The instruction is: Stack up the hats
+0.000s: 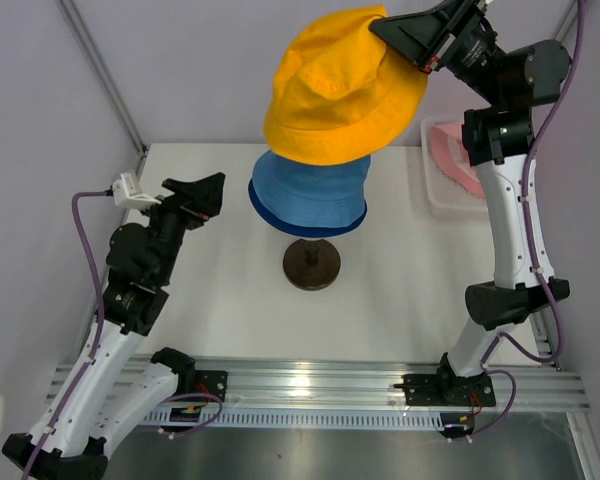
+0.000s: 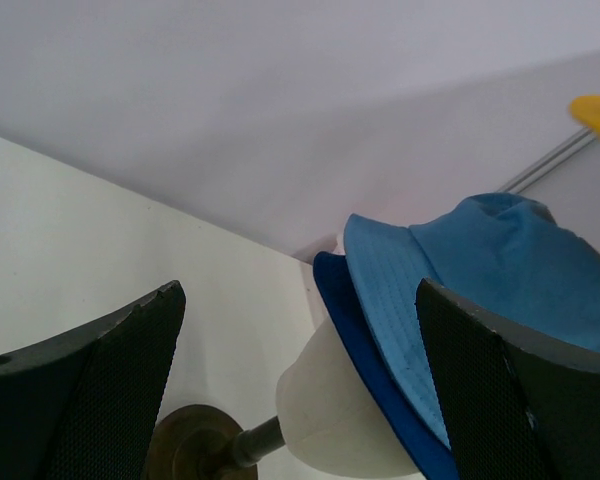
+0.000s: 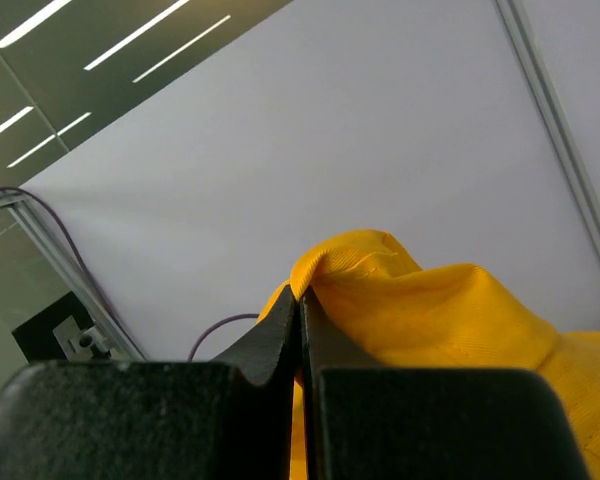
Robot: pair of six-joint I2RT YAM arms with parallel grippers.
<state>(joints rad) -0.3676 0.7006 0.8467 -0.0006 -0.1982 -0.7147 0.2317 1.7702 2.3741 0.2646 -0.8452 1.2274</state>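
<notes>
Yellow-orange hat (image 1: 342,88) pinched at crown edge by closed right claw (image 1: 412,42), hanging above light blue hat (image 1: 310,188) on mannequin head (image 2: 330,420). Left claw (image 2: 300,400) wide open, empty, beside it.

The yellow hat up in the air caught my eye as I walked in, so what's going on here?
The right pincer is shut on the top of a yellow hat, holding it in the air above the stand. A light blue hat already sits over a dark blue hat on the mannequin head. The left pincer hangs open beside the stand, holding nothing. A pink hat waits in the white basket on the right.
</notes>
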